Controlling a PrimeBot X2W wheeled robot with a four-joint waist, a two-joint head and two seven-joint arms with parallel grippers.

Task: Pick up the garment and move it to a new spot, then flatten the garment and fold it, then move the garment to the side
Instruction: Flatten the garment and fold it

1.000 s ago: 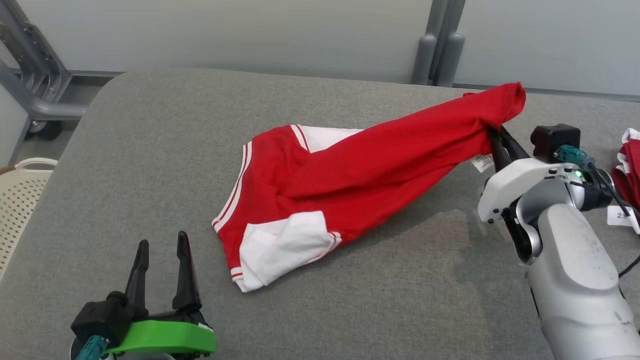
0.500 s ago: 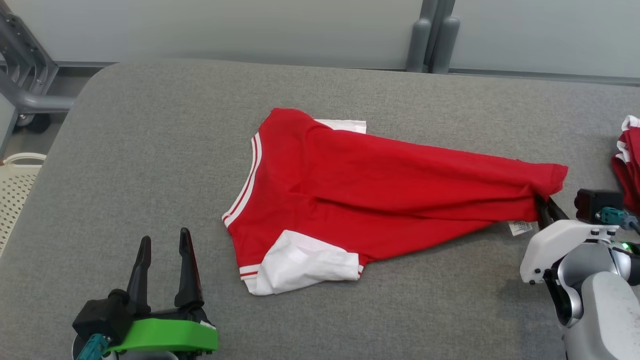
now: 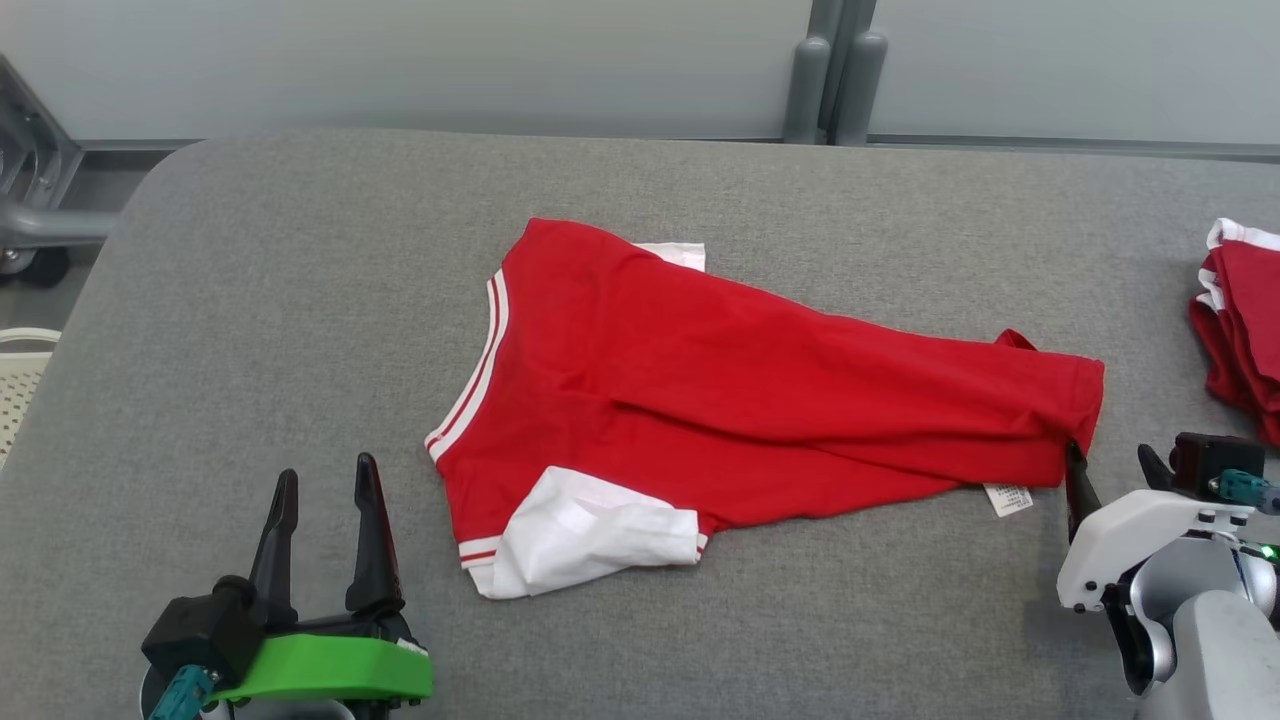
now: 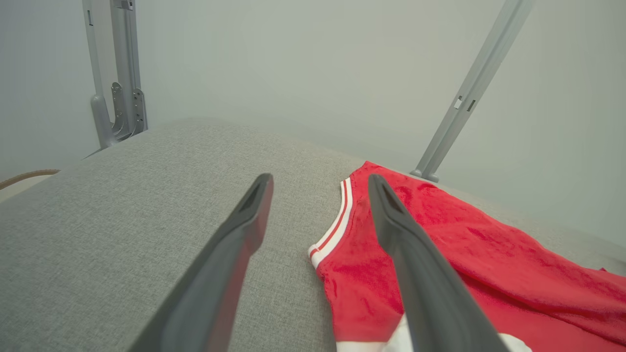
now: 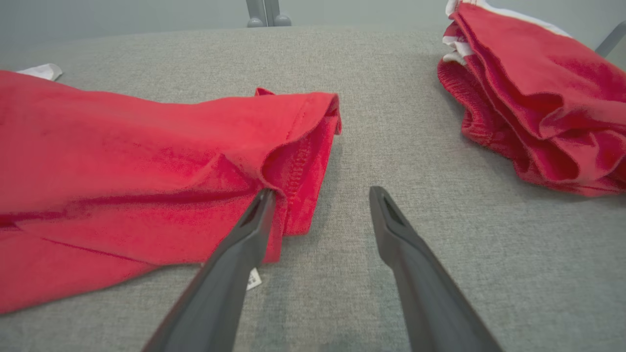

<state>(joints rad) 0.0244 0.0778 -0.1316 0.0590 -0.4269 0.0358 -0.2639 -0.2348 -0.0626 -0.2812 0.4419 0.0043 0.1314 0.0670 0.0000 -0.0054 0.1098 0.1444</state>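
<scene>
Red garment point(image 3: 760, 400) now lying released, right gripper point(image 3: 1108, 460) opened at its hem, left gripper point(image 3: 326, 470) open

Can't read the print on the white tag point(image 3: 1007, 498) of the garment point(image 3: 760, 400), way too tiny, and can't see the whole red pile point(image 3: 1245, 330) or perforated basket point(image 3: 25, 336), both chopped by the head view's edges.

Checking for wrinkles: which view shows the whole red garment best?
Head view: the red garment lies whole in frame. Left wrist view gives its striped-trim end, right wrist view its stitched hem end.
</scene>
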